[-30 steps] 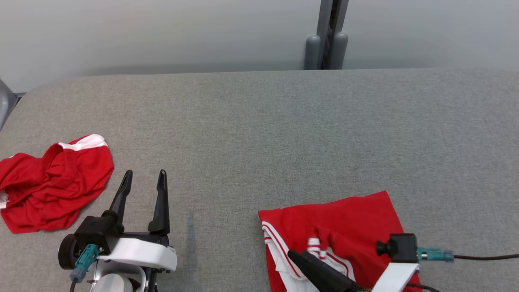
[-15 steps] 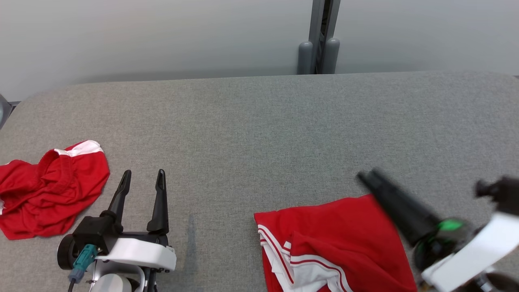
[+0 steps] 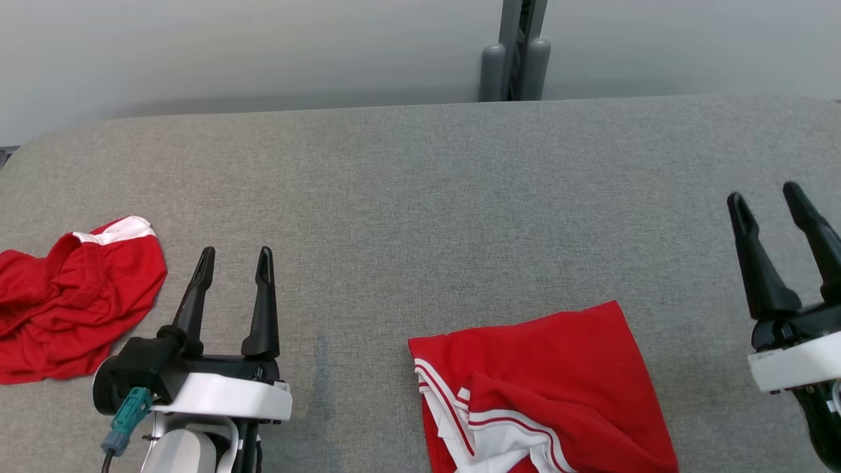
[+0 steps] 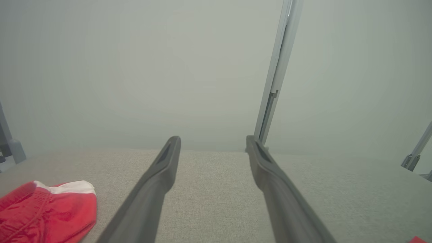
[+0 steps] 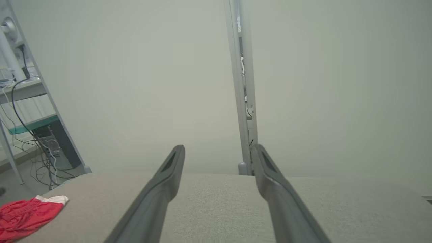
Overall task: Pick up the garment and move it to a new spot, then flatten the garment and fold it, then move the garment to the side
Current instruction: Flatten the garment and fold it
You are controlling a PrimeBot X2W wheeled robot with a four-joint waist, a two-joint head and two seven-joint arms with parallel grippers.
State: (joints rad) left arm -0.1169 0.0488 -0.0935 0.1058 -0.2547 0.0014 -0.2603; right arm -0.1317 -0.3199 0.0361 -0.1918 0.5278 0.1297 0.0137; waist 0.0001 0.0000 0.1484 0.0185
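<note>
Left gripper (image 3: 236,251) and right gripper (image 3: 762,192) stand open, empty. The folded garment (image 3: 565,355) — soft, light, limp — likely needs pinching through all layers at its edge.

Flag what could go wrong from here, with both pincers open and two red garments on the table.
The folded garment has a bunched, loose near flap; a one-sided grab by the right pincer could undo the fold. The crumpled garment lies close beside the left pincer, so a leftward sweep might snag it.
</note>
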